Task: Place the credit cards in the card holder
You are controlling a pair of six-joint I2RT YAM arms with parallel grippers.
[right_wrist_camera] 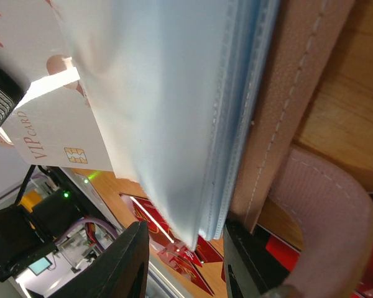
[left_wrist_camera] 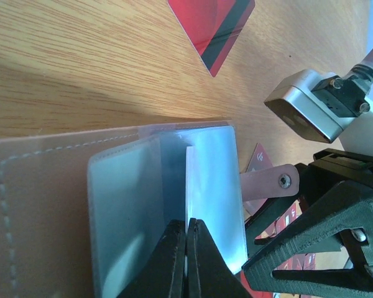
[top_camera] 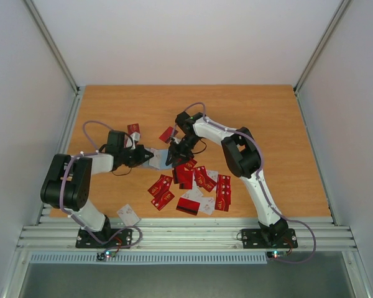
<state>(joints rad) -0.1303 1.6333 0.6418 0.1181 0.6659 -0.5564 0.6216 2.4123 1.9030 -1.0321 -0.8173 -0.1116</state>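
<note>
My left arm rises from its base at the lower left of the top view, folds at the elbow and reaches in toward the middle of the counter. My left pincer is pressed together, pinching one clear leaf of the card holder by its near edge.

My right arm climbs from the lower right, bends at the elbow, stretches left and tips down onto the holder from the far side. My right pincer stands partly spread. Its fingers lie either side of a corner of the clear sleeves, with a gap showing beside one finger.

The holder lies open at the centre of the top view between both pincers, tan stitched cover beneath and sleeves fanned above. Its strap pokes out toward my right pincer. A white card with a gold chip sits against the sleeves, one edge under a clear leaf; I cannot tell what holds it.

Nearest my left base lies a pale card. The credit cards lie in a loose red heap in front of the holder and to its right. Beyond the holder lie two more red cards, apart from each other.
</note>
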